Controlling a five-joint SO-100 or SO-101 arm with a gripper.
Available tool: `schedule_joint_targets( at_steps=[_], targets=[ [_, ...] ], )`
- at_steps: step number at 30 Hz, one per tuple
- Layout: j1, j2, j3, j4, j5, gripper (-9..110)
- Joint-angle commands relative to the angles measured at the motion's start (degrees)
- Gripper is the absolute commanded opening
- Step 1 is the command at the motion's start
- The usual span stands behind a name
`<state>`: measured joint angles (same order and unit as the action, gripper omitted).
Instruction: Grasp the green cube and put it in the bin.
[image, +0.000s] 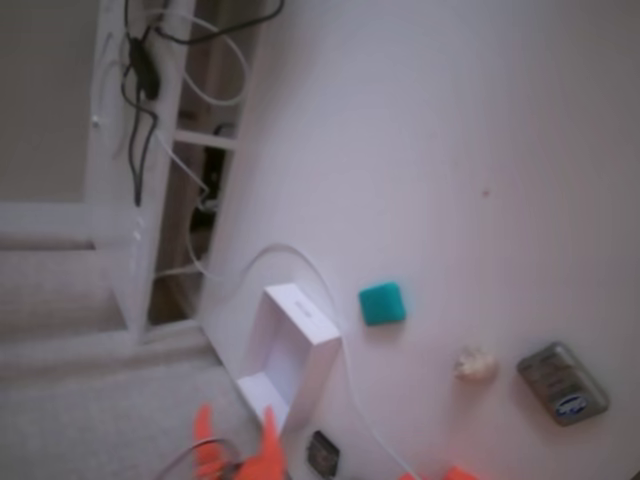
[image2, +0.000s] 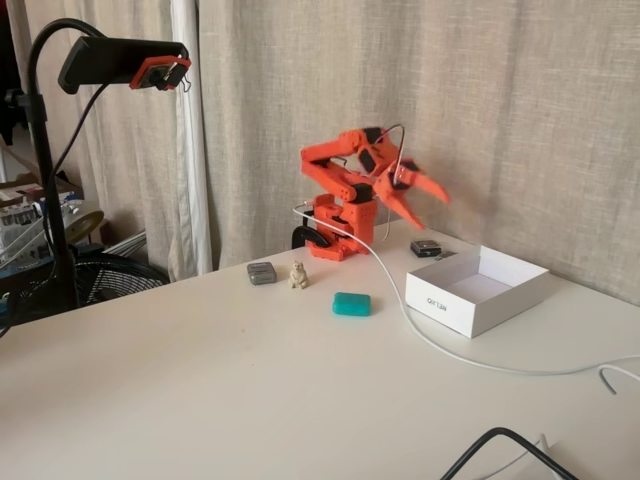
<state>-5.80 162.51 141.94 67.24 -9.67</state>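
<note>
The green cube (image: 382, 302) (image2: 351, 304) lies flat on the white table, by itself. To its right in the side-on fixed view stands the bin (image2: 478, 290), a white open box with nothing in it. In the tilted fixed view the bin (image: 290, 360) sits left of the cube. The orange arm is folded near its base at the back of the table. Its gripper (image2: 432, 210) hangs in the air behind the bin, open and holding nothing. Two orange fingertips of the gripper (image: 236, 418) poke in at the bottom edge of the tilted view, well away from the cube.
A cream lump (image2: 298, 275) and a grey device (image2: 262, 272) sit left of the cube, near the arm's base. A small black item (image2: 425, 247) lies behind the bin. A white cable (image2: 440, 345) runs across the table past the bin's front. A camera stand (image2: 125, 62) rises at the left.
</note>
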Motion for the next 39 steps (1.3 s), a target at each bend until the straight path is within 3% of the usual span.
schedule_joint_targets(
  at_steps=[1,5,9,22,29,39],
  targets=[
    [0.8,-13.1,-27.3,9.9,2.8,33],
    [3.3,-23.1,-49.7,24.9,5.4,33],
    [5.8,-32.4,-54.8,34.6,5.8,33],
    [20.3,-64.4,-44.7,25.8,8.3,33],
    [30.2,-66.6,-36.5,19.2,5.0,41],
    [39.8,-72.9,-35.5,14.1,2.5,40]
  ],
)
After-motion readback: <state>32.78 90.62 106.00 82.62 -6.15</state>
